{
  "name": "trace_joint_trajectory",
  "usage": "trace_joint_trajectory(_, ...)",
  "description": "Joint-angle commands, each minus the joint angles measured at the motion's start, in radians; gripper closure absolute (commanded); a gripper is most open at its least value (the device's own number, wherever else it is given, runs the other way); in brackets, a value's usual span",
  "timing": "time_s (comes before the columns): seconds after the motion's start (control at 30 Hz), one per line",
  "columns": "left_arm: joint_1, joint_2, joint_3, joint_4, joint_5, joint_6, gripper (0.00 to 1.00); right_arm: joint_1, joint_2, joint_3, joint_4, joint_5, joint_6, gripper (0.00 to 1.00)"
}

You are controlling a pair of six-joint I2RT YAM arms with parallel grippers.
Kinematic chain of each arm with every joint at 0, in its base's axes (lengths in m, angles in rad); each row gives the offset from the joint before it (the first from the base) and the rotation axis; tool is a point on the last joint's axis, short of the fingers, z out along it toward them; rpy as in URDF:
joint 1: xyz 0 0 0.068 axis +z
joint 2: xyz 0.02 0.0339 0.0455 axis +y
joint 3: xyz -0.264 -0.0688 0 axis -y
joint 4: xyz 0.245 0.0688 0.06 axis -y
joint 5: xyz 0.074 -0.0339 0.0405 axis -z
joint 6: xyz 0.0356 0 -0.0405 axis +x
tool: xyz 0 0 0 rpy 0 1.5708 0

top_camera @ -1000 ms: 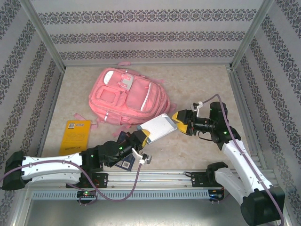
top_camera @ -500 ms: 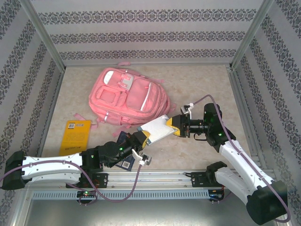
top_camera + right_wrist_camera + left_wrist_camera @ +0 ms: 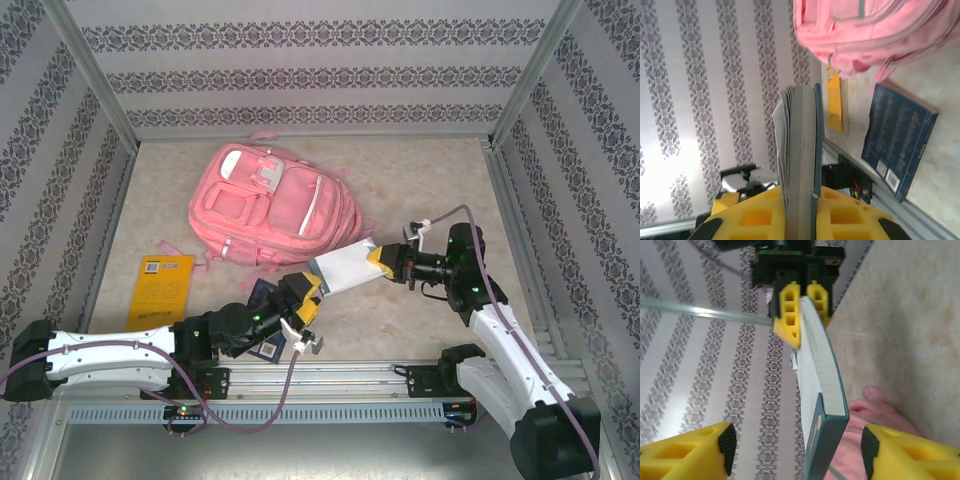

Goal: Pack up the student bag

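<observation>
Over beige tabletop (image 3: 420, 180), right end effector (image 3: 377, 262) clamped on book (image 3: 340, 268), left end effector (image 3: 305, 295) wide open around it.

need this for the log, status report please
Left gripper open either side of thin grey-and-teal book. Right gripper shut on it. Large pink fabric backpack lies flat, nothing between it and book.

Pink student bag (image 3: 275, 205), yellow book (image 3: 165, 290), teal book (image 3: 826, 440).

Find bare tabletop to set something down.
Free: beige tabletop between the large pink fabric backpack and the right wall; also its far left corner. Crowded: near left, by the yellow book, dark blue book and pale teal-spined book in the right gripper.
</observation>
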Motion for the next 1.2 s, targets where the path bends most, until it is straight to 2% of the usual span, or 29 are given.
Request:
trace_joint_trajectory(0.0, 0.013, 0.038, 0.105, -0.018, -0.098, -0.323, 0.27, -0.056, -0.068, -0.003, -0.094, 0.082, -0.071, 1.00)
trace_joint_trajectory(0.07, 0.057, 0.096, 0.241, -0.231, -0.124, -0.541, 0.27, -0.075, -0.106, 0.005, -0.185, 0.168, -0.130, 1.00)
trace_joint_trajectory(0.13, 0.116, 0.169, 0.368, -0.405, -0.083, -0.741, 0.28, -0.081, -0.129, 0.009, -0.224, 0.241, -0.154, 1.00)
trace_joint_trajectory(0.2, 0.213, 0.256, 0.494, -0.555, -0.008, -0.967, 0.30, -0.082, -0.143, 0.027, -0.271, 0.339, -0.185, 1.00)
trace_joint_trajectory(0.33, 0.396, 0.409, 0.670, -0.729, 0.087, -1.301, 0.36, -0.080, -0.178, 0.080, -0.377, 0.563, -0.254, 1.00)
trace_joint_trajectory(0.43, 0.532, 0.508, 0.764, -0.797, 0.198, -1.480, 0.39, -0.070, -0.199, 0.086, -0.385, 0.640, -0.270, 1.00)
trace_joint_trajectory(0.6, 0.738, 0.701, 0.909, -0.841, 0.504, -1.592, 0.36, -0.064, -0.186, 0.081, -0.388, 0.637, -0.292, 1.00)
trace_joint_trajectory(0.7, 0.834, 0.817, 0.982, -0.830, 0.696, -1.658, 0.39, -0.064, -0.199, 0.065, -0.385, 0.638, -0.297, 1.00)
trace_joint_trajectory(0.93, 0.892, 1.024, 1.140, -0.883, 0.765, -1.650, 0.42, -0.069, -0.207, 0.054, -0.393, 0.616, -0.315, 1.00)
trace_joint_trajectory(1.17, 0.901, 1.161, 1.220, -0.876, 0.847, -1.677, 0.48, -0.081, -0.197, 0.027, -0.360, 0.583, -0.290, 1.00)
